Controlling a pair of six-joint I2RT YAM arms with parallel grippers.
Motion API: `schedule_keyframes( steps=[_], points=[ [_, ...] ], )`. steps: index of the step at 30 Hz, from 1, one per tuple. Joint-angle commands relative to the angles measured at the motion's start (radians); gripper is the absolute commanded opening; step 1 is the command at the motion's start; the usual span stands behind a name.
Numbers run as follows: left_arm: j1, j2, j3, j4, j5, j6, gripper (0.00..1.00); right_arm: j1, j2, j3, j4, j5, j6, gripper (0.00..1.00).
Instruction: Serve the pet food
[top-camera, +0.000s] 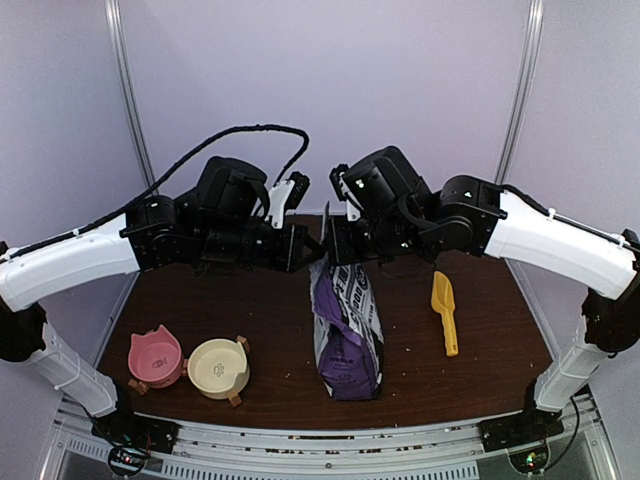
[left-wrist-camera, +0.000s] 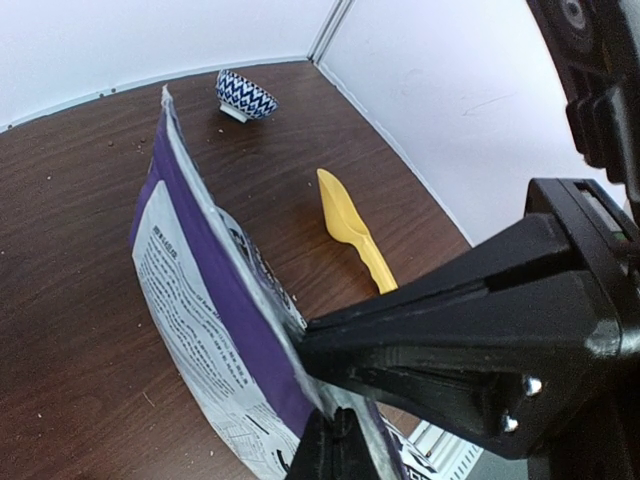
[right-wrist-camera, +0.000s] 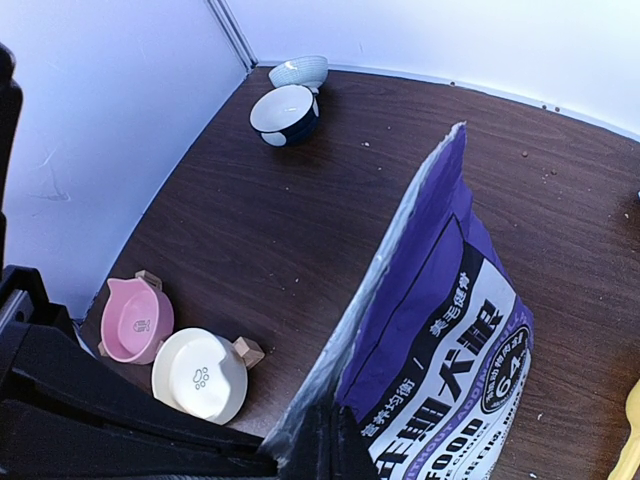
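A purple-and-white printed bag (top-camera: 347, 335) stands upright in the middle of the table. My left gripper (top-camera: 312, 248) and right gripper (top-camera: 334, 244) meet at its top and are both shut on the bag's upper edge. In the left wrist view the gripper (left-wrist-camera: 318, 390) pinches the silvery top seam of the bag (left-wrist-camera: 195, 290). In the right wrist view the other gripper (right-wrist-camera: 305, 450) clamps the same seam of the bag (right-wrist-camera: 450, 330) from the opposite side. The pet food itself is hidden from every view.
A yellow scoop (top-camera: 444, 310) lies right of the bag. A pink bowl (top-camera: 155, 357) and a cream bowl (top-camera: 218, 367) sit at the front left. A blue patterned bowl (left-wrist-camera: 246, 95), a dark bowl (right-wrist-camera: 285, 112) and a pale blue bowl (right-wrist-camera: 298, 70) stand at the back.
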Motion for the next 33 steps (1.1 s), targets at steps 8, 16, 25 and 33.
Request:
schedule_keyframes(
  steps=[8,16,25,33],
  points=[
    [0.014,-0.058,0.000,-0.019,-0.117,-0.012,0.00,-0.012,-0.022,-0.010,-0.203,0.114,0.006,0.00],
    [0.014,-0.060,-0.004,-0.032,-0.132,-0.023,0.00,-0.012,-0.021,-0.013,-0.211,0.121,0.010,0.00],
    [0.015,-0.063,-0.003,-0.043,-0.143,-0.027,0.00,-0.011,-0.024,-0.018,-0.219,0.132,0.018,0.00],
    [0.015,-0.066,-0.002,-0.040,-0.134,-0.026,0.00,-0.012,-0.032,-0.020,-0.214,0.126,0.033,0.00]
  ],
)
